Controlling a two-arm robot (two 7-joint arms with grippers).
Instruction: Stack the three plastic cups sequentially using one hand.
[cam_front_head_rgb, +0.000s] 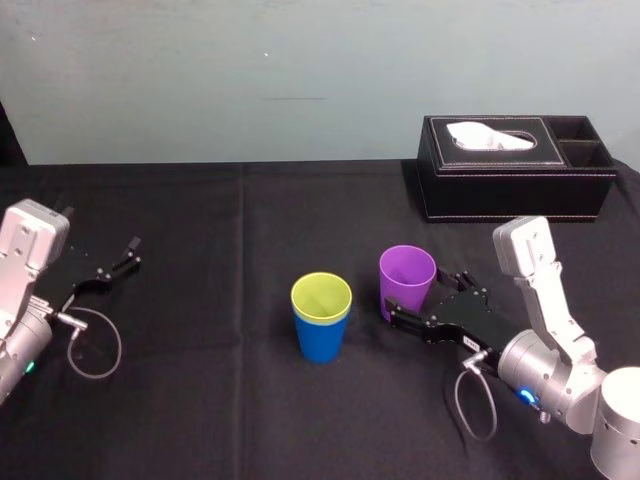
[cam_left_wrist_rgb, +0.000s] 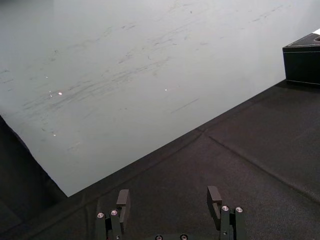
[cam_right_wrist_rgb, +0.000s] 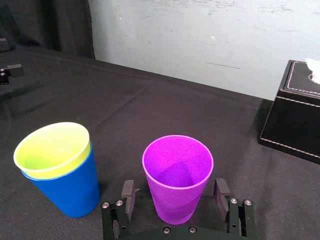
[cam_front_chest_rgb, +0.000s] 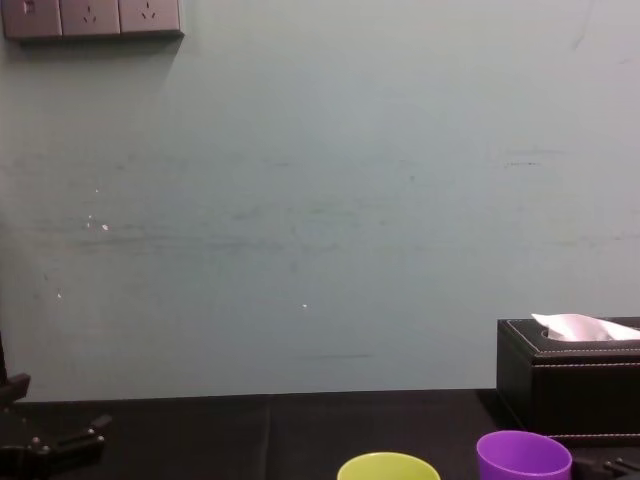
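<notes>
Two of the three look settled to me: the yellow-green cup (cam_front_head_rgb: 321, 297) sits nested inside the blue cup (cam_front_head_rgb: 321, 338). The pair stands upright near the middle of the desk (cam_front_head_rgb: 200, 300), a little toward its front edge. The purple cup (cam_front_head_rgb: 407, 280) stands upright just to their right, empty and apart from them.

The right gripper (cam_right_wrist_rgb: 173, 189) lies low over the desk with its fingers (cam_right_wrist_rgb: 128, 195) spread to either side of the purple cup's lower half. I can see a gap on both sides, so it is released, not gripping. I take this as the approach to grasp the last cup. The next move calls for closing on the cup wall and lifting it above the yellow-green rim. It then has to go across to the left and straight down into the pair.

The left gripper (cam_left_wrist_rgb: 168, 192) sits parked near the desk's left edge, spread wide and holding nothing. At the far right corner a black tissue box (cam_front_head_rgb: 510, 185) holds a white tissue (cam_front_head_rgb: 490, 137); its two small end compartments look empty.
</notes>
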